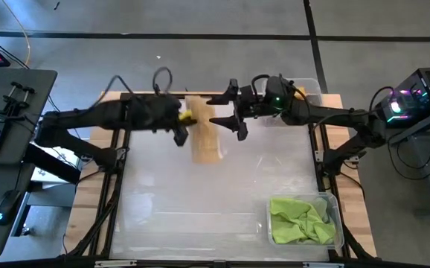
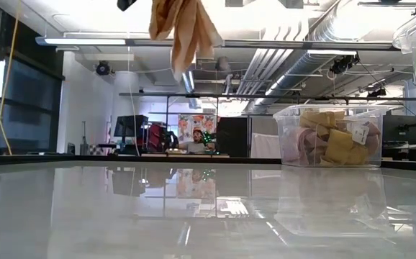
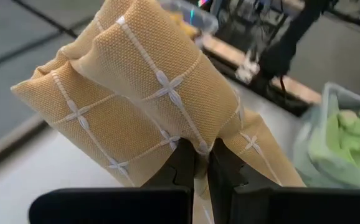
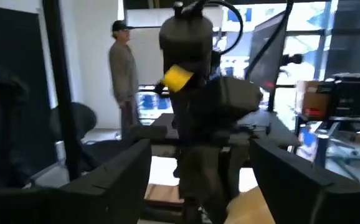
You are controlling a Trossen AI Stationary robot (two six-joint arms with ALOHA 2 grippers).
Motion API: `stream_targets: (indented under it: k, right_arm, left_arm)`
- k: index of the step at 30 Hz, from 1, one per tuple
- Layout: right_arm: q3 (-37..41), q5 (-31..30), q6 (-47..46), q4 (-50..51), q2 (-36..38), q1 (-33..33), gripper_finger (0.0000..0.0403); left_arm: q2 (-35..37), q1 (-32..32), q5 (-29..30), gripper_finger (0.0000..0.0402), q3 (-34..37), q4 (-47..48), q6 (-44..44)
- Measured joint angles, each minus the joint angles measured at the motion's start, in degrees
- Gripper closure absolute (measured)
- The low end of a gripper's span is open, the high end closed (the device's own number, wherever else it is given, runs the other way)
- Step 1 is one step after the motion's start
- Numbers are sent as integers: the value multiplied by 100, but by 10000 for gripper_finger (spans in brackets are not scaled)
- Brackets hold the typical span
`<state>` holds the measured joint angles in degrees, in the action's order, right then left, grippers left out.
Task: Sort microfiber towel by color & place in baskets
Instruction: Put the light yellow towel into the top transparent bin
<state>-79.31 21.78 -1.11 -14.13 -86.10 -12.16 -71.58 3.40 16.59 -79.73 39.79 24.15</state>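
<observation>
Towel (image 3: 149, 106), tan with white grid stitching, hung pinched in left gripper (image 3: 200, 163) above table (image 1: 200, 208), upper end cropped in low view; right gripper (image 1: 231, 112) gaped empty beside it.

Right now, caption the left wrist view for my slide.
Left pincer shut on a tan towel, green towels in a clear basket beyond.

Left gripper (image 1: 181, 128): seemingly pinching tan towel (image 1: 204, 128), far side.
Right gripper (image 1: 232, 112): spread, beside towel.
Near basket (image 1: 337, 211): green towels (image 1: 298, 220).
</observation>
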Motion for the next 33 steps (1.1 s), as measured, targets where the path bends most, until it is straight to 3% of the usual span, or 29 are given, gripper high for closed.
stream_targets:
  k: [7,12,24,29,33]
  right_arm:
    - [-5,-509,-19,-153,-201,30,132]
    - [-262,-774,-10,-161,-405,28,132]
    - [-1404,-760,6,528,-1242,30,132]
    - [-1661,-743,19,818,-1384,28,132]
    - [-1672,-747,556,924,-1389,6,132]
  left_arm:
    - [662,909,-615,399,248,-528,-794]
    - [1158,1634,-1627,399,831,-1322,-930]
    - [1417,2340,-3473,399,2293,-3717,-182]
    - [1419,2380,-3573,399,2340,-3871,-176]
    - [1431,2409,-3584,399,2340,-3891,-206]
